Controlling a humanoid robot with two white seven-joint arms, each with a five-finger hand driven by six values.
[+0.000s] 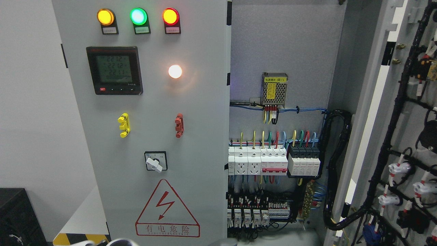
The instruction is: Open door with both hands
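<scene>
While right cabinet door (392,136) hangs open, left door (150,136) is shut w/ 3 indicator lamps (137,16) above 1 meter (114,70), 1 rotary switch (155,161) below meter. Finger state: can't tell.

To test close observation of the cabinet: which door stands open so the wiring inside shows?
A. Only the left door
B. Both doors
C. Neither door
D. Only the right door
D: the right door is swung wide, exposing the breakers, while the left door with its three lamps is still shut.
</scene>
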